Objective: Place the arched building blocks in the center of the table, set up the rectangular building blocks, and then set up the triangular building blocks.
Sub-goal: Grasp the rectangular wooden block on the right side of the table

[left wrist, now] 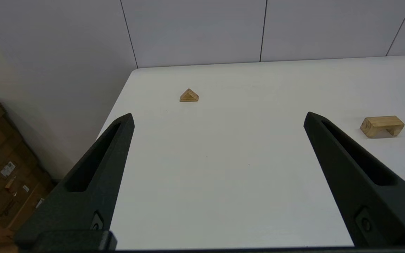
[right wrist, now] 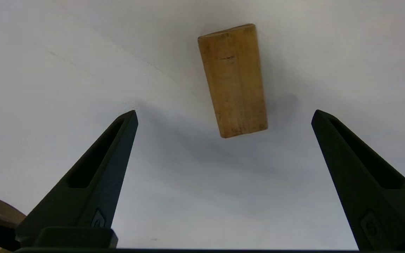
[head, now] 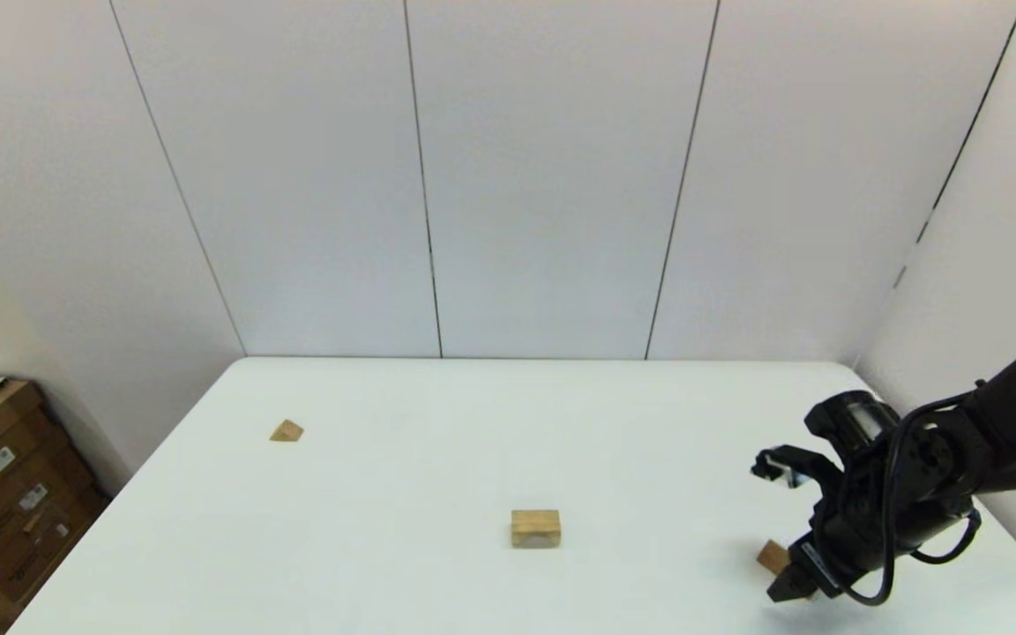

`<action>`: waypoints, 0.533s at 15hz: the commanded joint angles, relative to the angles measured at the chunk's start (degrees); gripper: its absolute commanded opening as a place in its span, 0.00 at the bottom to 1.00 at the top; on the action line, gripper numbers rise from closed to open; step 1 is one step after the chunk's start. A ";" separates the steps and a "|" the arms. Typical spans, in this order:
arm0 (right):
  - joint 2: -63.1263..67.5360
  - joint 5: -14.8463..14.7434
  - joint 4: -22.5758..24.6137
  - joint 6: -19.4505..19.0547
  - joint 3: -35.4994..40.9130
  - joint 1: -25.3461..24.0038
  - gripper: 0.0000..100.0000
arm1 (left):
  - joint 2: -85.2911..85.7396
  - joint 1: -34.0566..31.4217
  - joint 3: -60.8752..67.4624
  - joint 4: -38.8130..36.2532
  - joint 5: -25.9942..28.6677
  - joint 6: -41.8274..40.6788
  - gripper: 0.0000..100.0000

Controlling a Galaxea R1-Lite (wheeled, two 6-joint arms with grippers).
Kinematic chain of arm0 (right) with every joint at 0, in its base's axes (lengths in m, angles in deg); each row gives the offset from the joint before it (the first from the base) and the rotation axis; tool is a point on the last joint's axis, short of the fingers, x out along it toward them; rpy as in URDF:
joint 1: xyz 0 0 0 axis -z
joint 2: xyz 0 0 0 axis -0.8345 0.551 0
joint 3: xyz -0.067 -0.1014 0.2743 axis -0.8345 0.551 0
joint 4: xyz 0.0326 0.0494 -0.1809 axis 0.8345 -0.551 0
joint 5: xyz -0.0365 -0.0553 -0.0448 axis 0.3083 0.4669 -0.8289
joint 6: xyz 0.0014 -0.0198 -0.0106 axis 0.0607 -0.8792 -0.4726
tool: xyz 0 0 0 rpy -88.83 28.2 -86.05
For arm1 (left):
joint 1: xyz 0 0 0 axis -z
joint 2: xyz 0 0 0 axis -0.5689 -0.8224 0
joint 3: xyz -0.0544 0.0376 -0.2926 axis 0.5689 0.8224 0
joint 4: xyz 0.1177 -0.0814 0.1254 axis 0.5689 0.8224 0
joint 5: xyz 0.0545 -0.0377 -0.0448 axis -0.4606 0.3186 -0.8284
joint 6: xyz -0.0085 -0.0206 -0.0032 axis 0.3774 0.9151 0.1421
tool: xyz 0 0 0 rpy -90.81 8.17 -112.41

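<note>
1. Nearest, by the table's [head: 437,414] near right corner, the right gripper [right wrist: 223,116] hangs above the long flat bar [right wrist: 233,80], fingers spread wide and holding nothing. The bar lies flat on the white top, apart from both fingers and a little ahead of the tips. From the head camera only its end shows beside the arm.
2. Near the middle of the table, toward the near edge, the arch block [head: 535,527] sits alone with its hollow facing down. It looks already placed, so I judge the first step done and the bar step in hand.
3. Next, I'd say, the right gripper needs to move forward and down so the fingers straddle the bar's narrow width, close on it, then carry it to the arch.
4. Farthest, toward the far left edge, the small wedge [head: 287,430] rests untouched.
5. The left gripper [left wrist: 218,117] is out of the head view, fingers wide apart and empty, facing the wedge from well back.
</note>
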 commanded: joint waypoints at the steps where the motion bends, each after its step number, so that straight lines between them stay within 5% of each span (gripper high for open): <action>1: 1.57 0.04 0.98 -0.23 -0.05 -0.12 1.00 | -0.02 0.00 0.01 0.00 0.00 0.02 1.00; 8: 3.06 -0.13 2.04 -0.31 -0.67 -0.12 1.00 | -0.11 0.00 0.01 0.00 0.00 0.02 1.00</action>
